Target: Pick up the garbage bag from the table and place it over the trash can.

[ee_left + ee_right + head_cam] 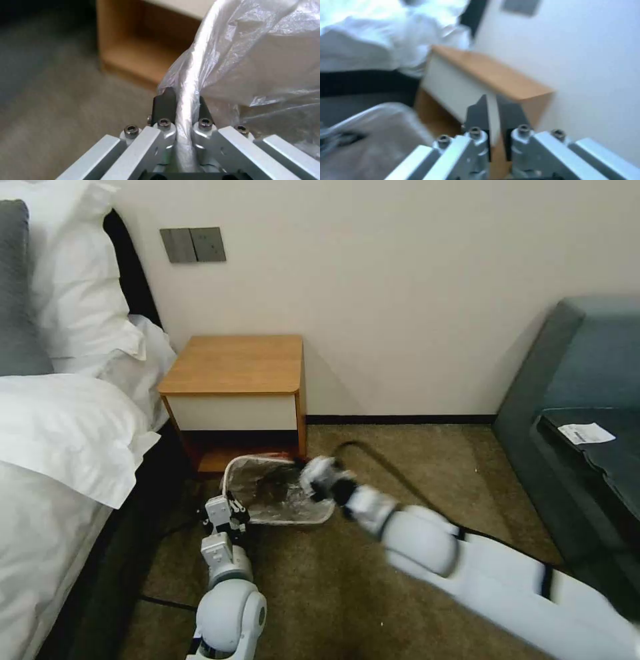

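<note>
No text, brand, number or sign can be read anywhere. A white paper slip (585, 433) lies on the dark bench (600, 460) near its back edge, with faint print too small to make out. The grey wall plate (193, 245) above the table (233, 363) is unmarked.

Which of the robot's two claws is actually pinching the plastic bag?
The left gripper: a bunched strip of the garbage bag runs between its closed fingers. The right gripper, beside the trash can, holds nothing.
</note>
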Tool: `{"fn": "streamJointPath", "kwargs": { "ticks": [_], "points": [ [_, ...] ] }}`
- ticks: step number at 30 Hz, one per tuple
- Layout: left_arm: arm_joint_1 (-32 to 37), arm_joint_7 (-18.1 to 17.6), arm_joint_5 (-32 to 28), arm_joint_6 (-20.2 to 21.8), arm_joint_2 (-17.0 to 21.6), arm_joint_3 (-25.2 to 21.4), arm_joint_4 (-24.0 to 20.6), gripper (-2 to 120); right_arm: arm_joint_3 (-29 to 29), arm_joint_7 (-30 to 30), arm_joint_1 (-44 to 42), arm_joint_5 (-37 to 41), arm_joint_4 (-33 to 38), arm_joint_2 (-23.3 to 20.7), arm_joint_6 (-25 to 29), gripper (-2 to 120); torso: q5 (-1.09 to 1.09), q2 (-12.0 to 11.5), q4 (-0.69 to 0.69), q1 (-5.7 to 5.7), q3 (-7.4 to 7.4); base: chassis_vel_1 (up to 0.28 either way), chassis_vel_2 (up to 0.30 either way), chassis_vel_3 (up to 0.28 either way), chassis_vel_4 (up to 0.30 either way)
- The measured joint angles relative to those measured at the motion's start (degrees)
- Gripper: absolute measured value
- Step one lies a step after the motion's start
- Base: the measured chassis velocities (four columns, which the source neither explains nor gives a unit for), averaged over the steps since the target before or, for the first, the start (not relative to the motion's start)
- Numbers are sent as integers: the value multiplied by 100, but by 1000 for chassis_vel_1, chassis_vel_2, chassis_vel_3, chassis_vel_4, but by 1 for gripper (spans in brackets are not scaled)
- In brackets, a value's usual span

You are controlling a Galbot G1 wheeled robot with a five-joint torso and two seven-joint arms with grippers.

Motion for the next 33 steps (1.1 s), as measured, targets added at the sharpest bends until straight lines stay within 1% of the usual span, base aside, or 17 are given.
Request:
{"fn": "streamJointPath", "kwargs": {
  "ticks": [1,2,4,6,7,11,12,15,16,18,19,22,24,28,29,31,33],
  "points": [
    [-4,-92,-404,217,6,12,-79,1,436,-82,-363,-80,121,-45,217,17,0,0,0,0,0,0,0,0,0],
    [-4,-92,-404,217,6,12,-79,1,436,-82,-363,-80,121,-45,217,17,0,0,0,0,0,0,0,0,0],
    [-20,-196,-804,465,-3,22,-120,1,839,-97,-813,-175,253,-87,511,25,0,0,2,0,0,0,0,0,0],
    [-29,-225,-842,545,-19,11,-94,1,953,-88,-1060,-221,310,-50,632,33,1,0,2,0,0,0,0,0,0],
    [-29,-225,-842,545,-19,11,-94,1,953,-88,-1060,-221,310,-50,632,33,1,0,2,0,0,0,0,0,0],
    [-23,-232,-827,738,-20,16,52,1,826,-60,-1030,-307,210,392,710,53,1,0,5,0,1,0,0,0,0],
    [-23,-232,-827,738,-20,16,52,1,826,-60,-1030,-307,210,392,710,53,1,0,5,0,1,0,0,0,0],
    [-9,-151,-807,792,38,17,169,1,712,-45,-872,-356,5,827,769,67,0,0,6,0,1,0,0,0,0],
    [-9,-151,-807,792,38,17,169,1,712,-45,-872,-356,5,827,769,67,0,0,6,0,1,0,0,0,0],
    [-7,2,-795,854,100,5,263,1,727,24,-889,-460,-184,1187,885,76,0,0,5,0,1,0,0,0,0],
    [-7,2,-795,854,100,5,263,1,727,24,-889,-460,-184,1187,885,76,0,0,5,0,1,0,0,0,0],
    [-8,162,-801,1021,197,-20,345,1,841,121,-1114,-705,-441,1790,1119,93,0,0,4,0,1,0,0,0,0],
    [-16,183,-806,1039,212,-27,362,2,855,126,-1182,-754,-475,1901,1160,96,1,0,4,0,1,0,0,0,0],
    [-64,211,-806,1041,225,-36,451,21,865,122,-1378,-859,-533,2201,1235,108,1,0,4,0,1,0,0,0,0],
    [-64,211,-806,1041,225,-36,451,21,865,122,-1378,-859,-533,2201,1235,108,1,0,4,0,1,0,0,0,0],
    [-85,221,-811,1017,222,-37,494,30,850,108,-1398,-877,-537,2269,1240,111,2,0,4,0,0,0,0,0,0],
    [-89,221,-810,1002,218,-37,508,33,842,106,-1399,-881,-538,2281,1240,113,2,0,5,0,0,0,0,0,0]
  ]
}}
